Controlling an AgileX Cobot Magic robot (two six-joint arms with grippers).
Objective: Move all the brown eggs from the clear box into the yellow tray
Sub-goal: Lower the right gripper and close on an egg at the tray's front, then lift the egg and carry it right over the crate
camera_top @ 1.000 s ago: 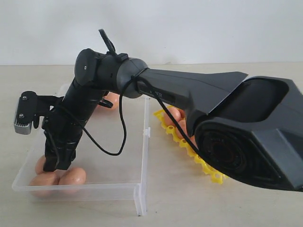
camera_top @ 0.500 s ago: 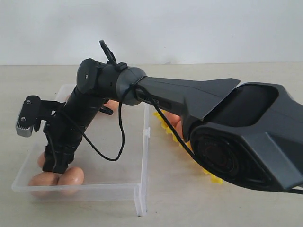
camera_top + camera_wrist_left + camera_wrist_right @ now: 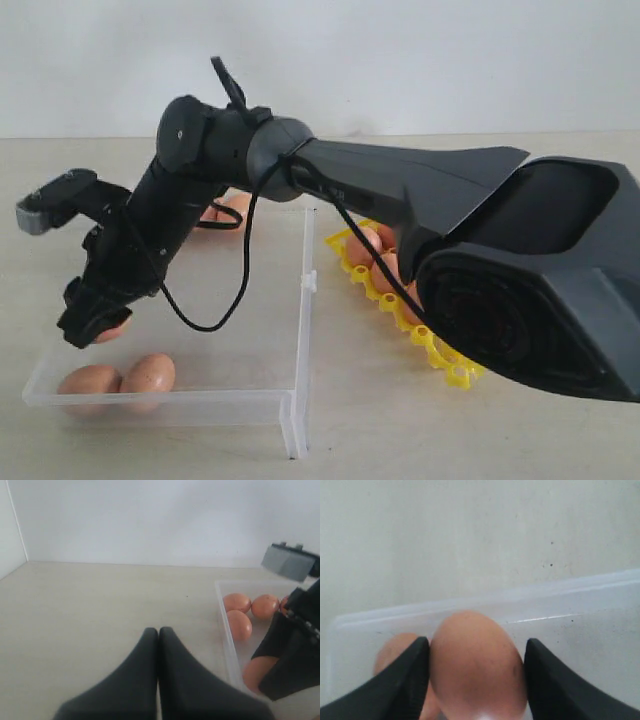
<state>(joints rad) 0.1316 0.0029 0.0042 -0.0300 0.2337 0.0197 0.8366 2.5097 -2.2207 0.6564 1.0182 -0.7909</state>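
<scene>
Shell, smooth and matte: we see one pinkish-brown oval egg [image 3: 477,665] pinched between the black tapered fingers of the right claw [image 3: 476,645], at nine o'clock in the shallow clear plastic box [image 3: 200,405]. Two more eggs [image 3: 148,372] lie touching at seven o'clock by its low wall. Further eggs [image 3: 362,245] sit in the bright yellow lattice tray [image 3: 452,372], at three o'clock beside the box on the pale table [image 3: 400,430]. Our left claw [image 3: 158,632] is pressed together, outside the box.
</scene>
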